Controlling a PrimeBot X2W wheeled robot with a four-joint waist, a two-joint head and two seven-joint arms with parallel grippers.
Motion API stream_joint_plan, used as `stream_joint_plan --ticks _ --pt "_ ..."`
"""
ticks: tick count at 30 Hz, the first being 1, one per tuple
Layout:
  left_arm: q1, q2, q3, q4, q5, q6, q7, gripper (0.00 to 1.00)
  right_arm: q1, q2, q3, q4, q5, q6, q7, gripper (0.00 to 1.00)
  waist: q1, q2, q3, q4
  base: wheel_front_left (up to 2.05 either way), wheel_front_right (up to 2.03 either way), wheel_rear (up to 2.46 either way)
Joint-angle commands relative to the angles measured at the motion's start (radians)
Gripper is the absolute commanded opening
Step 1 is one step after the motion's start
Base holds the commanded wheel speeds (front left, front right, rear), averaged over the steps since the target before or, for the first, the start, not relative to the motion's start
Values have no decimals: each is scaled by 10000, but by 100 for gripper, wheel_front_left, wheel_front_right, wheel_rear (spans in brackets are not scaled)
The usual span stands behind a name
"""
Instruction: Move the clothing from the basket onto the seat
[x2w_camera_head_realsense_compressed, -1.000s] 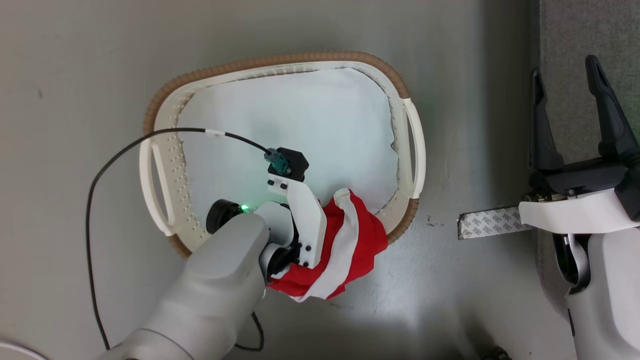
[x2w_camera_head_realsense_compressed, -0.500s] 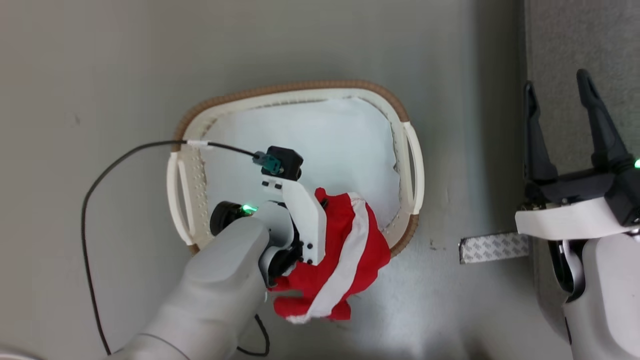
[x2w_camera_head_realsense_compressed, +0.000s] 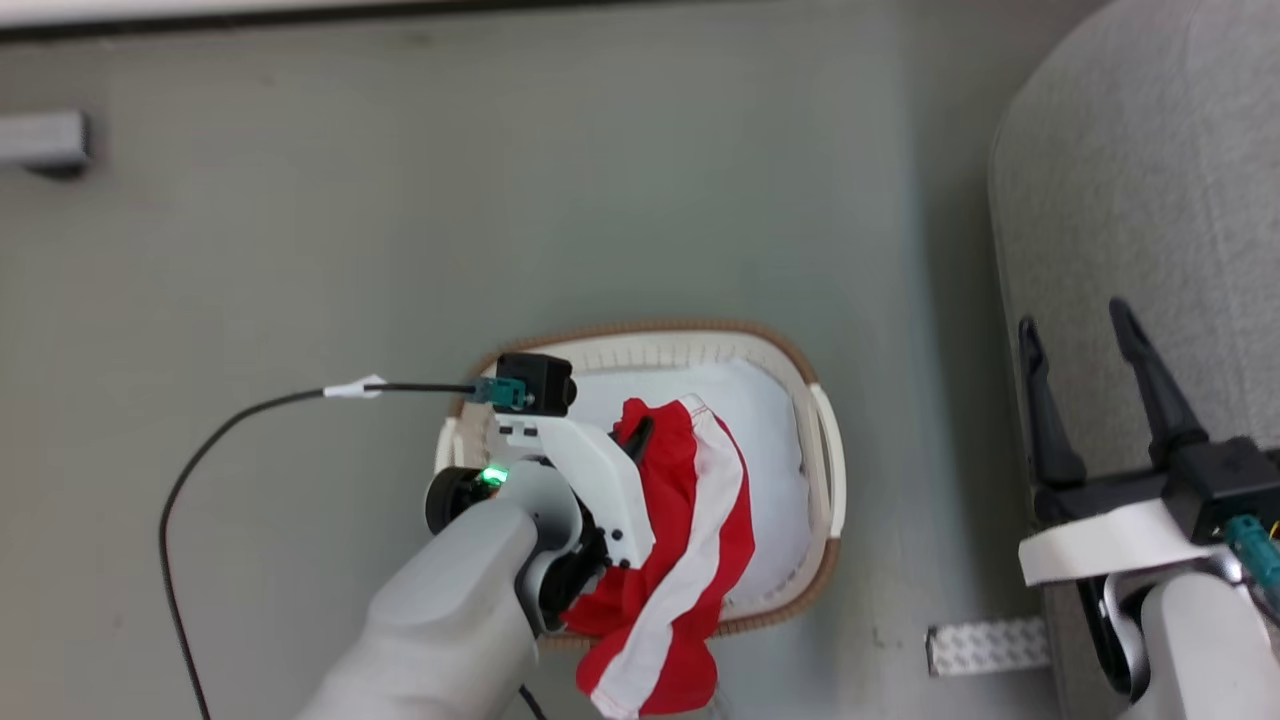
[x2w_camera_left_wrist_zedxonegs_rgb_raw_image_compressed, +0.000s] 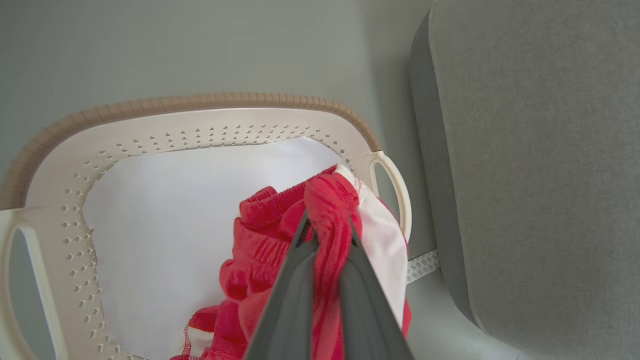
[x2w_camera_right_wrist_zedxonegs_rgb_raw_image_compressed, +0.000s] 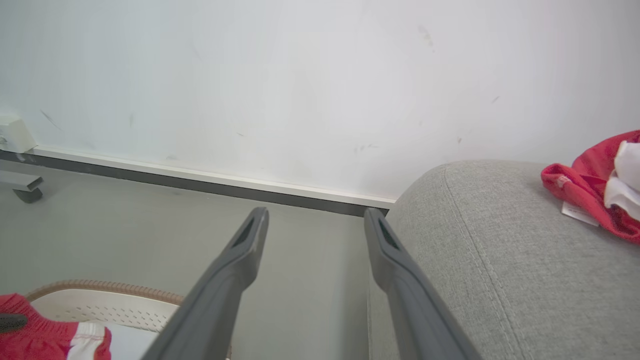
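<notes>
Two dark fingers of the left end effector are clenched on a ribbed fold of the clothing. The red, white-striped fabric bunches around them and drapes over the near rim of the basket. Beneath that end effector, a plain white cloth lines the basket on the grey floor. Off to its right, the right end effector hangs released and empty above the seat, where another red garment lies farther on.

Red striped clothing draped over basket, seat nearby
</notes>
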Motion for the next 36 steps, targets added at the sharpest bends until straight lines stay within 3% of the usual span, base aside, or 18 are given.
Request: stream_joint_plan --ticks 1,8,18,36 --pt "217 55 -58 -77 -3 75 -229 0 324 -16 -6 114 -27 -26 7 100 2 0 -1265 373 0 0 0" --pt "598 250 -71 -356 322 353 -1256 0 1159 -16 275 551 102 -26 7 100 2 0 -2860 647 0 0 0" --pt "1030 501 -36 -766 597 877 -2236 0 2109 -14 371 808 366 -26 7 100 2 0 -4311 853 0 0 0" --pt "1626 1336 120 -2348 1037 1200 -2998 0 2995 -14 282 812 346 -26 8 100 2 0 -5547 936 0 0 0"
